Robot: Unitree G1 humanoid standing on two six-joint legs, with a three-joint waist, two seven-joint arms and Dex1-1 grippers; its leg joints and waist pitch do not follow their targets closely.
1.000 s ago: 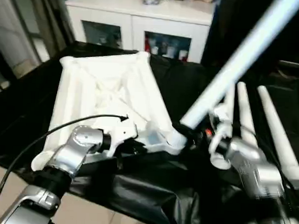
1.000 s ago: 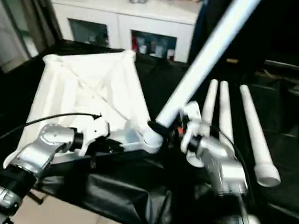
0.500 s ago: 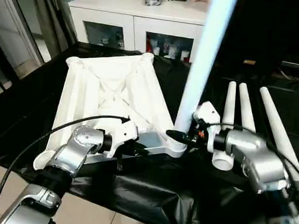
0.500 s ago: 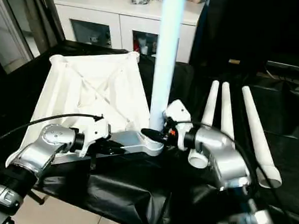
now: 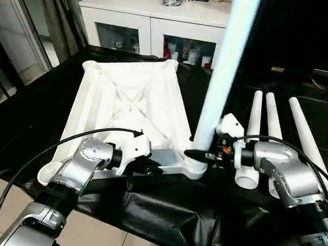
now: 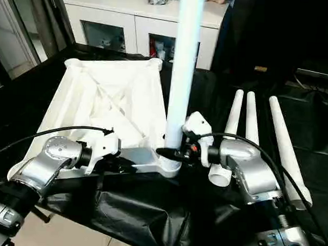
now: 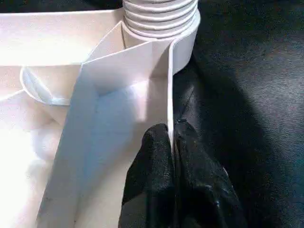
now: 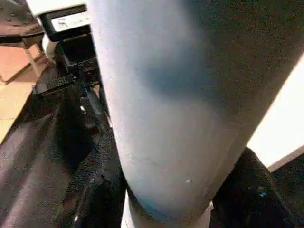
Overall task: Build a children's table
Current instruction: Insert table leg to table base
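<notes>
The white tabletop (image 5: pixel 126 105) lies underside up on the black-covered table, its ribs showing. My left gripper (image 5: pixel 151 167) is shut on the tabletop's near rim, beside the near right corner socket (image 5: pixel 195 167); the left wrist view has both black fingers (image 7: pixel 156 161) pinching that thin wall. One white leg (image 5: pixel 223 65) stands nearly upright in that socket. My right gripper (image 5: pixel 199 155) is shut on the leg just above the socket, and the leg (image 8: pixel 166 95) sits between its fingers in the right wrist view. Three more legs (image 5: pixel 272 128) lie side by side to the right.
A white cabinet with glass doors (image 5: pixel 157 24) stands behind the table. Black sheeting (image 5: pixel 165 210) hangs over the table's near edge. A black cable (image 5: pixel 54 145) loops over my left forearm. Pale floor (image 5: pixel 3 187) lies at the lower left.
The leg in my right gripper has swung from leaning far right to nearly upright in the corner socket. The left gripper kept its hold on the rim. The camera shifted slightly.
</notes>
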